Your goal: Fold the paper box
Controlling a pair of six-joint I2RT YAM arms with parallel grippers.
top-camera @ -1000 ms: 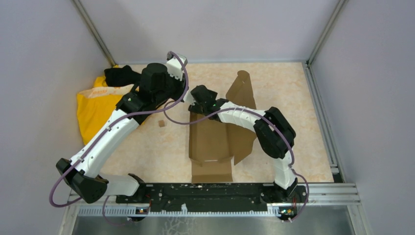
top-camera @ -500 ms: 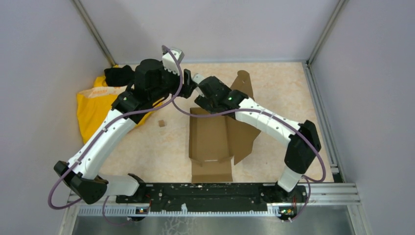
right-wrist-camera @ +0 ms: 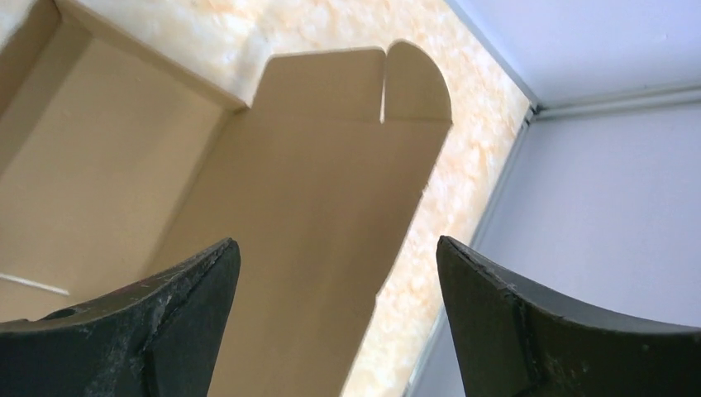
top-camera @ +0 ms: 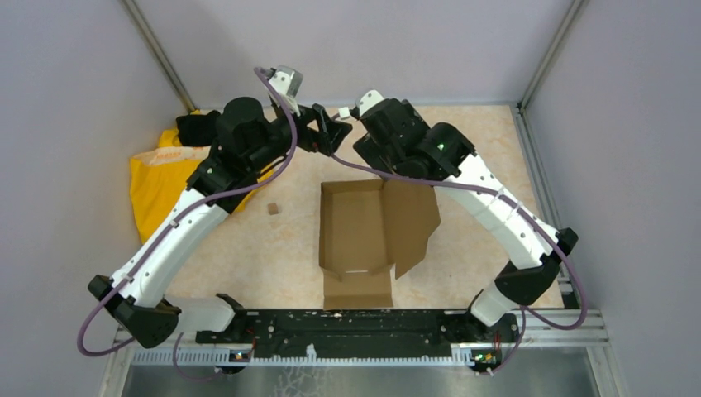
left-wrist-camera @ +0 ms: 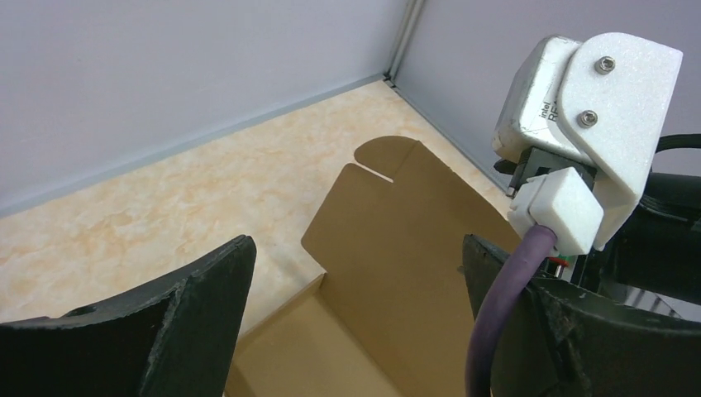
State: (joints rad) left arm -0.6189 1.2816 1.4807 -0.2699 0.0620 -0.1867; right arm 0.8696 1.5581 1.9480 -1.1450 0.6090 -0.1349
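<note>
a yellow cloth (top-camera: 157,186) lies crumpled at the far left of the table (top-camera: 248,256), close by that side's edge, with some orange print on a paler patch of it. a tiny brown cardboard scrap (top-camera: 272,209) sits alone on the marbled beige top, near the cloth's right edge but apart from it. pale grey walls (top-camera: 372,41) close in three sides, and aluminium posts (top-camera: 157,50) slant up from the far corners. along the near edge runs a black bar (top-camera: 355,322) — below it a strip of bare metal sheet (top-camera: 372,376)
</note>
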